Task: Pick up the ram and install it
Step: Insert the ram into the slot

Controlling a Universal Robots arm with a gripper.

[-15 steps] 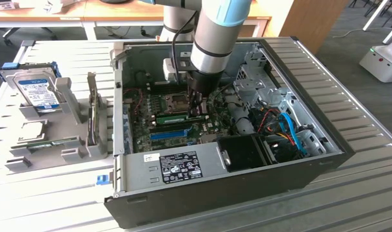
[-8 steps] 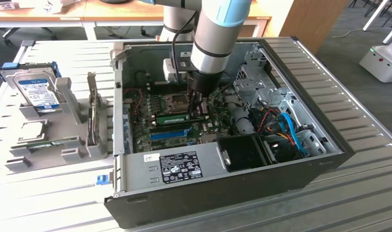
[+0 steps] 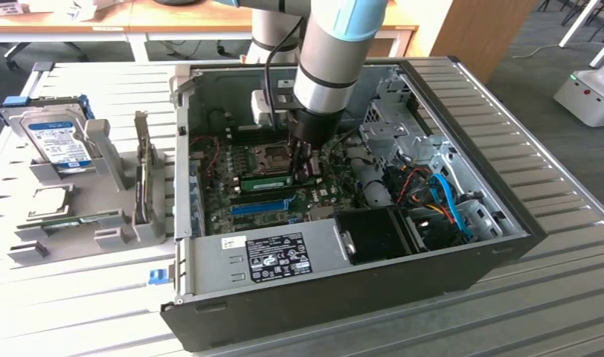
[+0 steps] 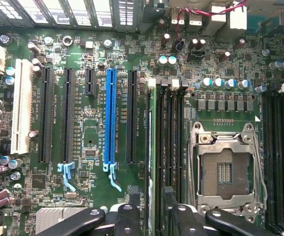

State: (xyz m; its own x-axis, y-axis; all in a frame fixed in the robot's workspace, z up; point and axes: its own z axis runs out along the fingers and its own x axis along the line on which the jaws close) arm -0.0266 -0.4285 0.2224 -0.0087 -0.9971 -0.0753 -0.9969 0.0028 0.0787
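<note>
Down on the motherboard [image 4: 95, 125], the ram [image 4: 151, 147] stands edge-up in a memory slot near the CPU socket [image 4: 225, 167]. My gripper [image 4: 151, 209] straddles it, jaws spread, gripping nothing. I judge it light, stiff and fragile (take the long edges, not the chips).

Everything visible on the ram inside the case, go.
The ram is a long, thin green board standing on edge in the motherboard, at the end of a row of black slots beside the CPU socket, inside the open case. From above it shows edge-on, with a white clip at one end. The fingers stand open on either side. Whether it is latched cannot be told.
</note>
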